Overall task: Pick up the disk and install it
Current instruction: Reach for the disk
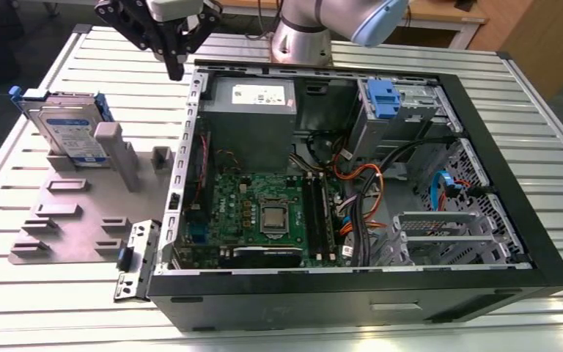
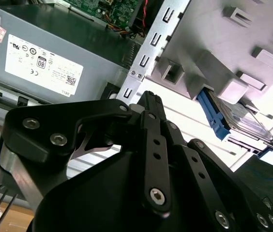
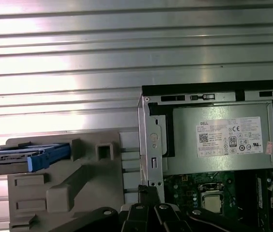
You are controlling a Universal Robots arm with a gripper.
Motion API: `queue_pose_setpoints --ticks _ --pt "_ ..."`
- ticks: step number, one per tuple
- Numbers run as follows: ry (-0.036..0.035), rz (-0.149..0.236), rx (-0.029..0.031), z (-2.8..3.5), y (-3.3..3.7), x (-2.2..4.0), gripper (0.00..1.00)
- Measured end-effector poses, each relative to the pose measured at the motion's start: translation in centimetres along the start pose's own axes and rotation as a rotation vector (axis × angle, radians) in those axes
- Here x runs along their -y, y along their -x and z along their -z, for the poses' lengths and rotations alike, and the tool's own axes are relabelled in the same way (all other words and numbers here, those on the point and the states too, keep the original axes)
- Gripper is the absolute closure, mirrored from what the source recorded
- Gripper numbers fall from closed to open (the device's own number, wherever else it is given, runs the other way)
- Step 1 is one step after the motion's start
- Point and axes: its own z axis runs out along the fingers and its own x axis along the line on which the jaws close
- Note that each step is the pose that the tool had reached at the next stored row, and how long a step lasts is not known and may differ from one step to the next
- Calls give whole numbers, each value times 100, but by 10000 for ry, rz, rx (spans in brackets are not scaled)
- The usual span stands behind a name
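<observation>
1. At the exterior view's left, the disk (image 1: 71, 132) stands on edge in a grey holder (image 1: 76, 220) on the slatted desk (image 1: 67, 315), its blue rails framing the labelled face. In both wrist views it sits in that same holder (image 2: 223, 118) (image 3: 30, 157), with nothing gripping it.
2. Right of the disk and farther back, the gripper (image 1: 174, 70) hangs above the far left corner of the open computer case (image 1: 360, 293). It is well apart from the disk. Its jaws look drawn together, with nothing between them.
3. Inside the case, the power supply (image 1: 252, 103) lies at the far left. A blue bracket (image 1: 383, 99) sits in the drive bay toward the far right.
4. Progress, as I judge it: the task is at its start. The disk is not yet picked up and not yet installed, so both steps are left.
5. Count: one disk, one holder, one gripper, one case, one power supply, one blue bracket.
</observation>
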Motion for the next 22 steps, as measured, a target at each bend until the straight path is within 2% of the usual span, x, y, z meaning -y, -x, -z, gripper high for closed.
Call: queue_pose_setpoints --ticks 5,15,22 --pt "0 1 0 -14 -80 3 89" --pt "-1 1 0 -72 -286 1 89" --pt "-2 0 0 -114 -455 0 89"
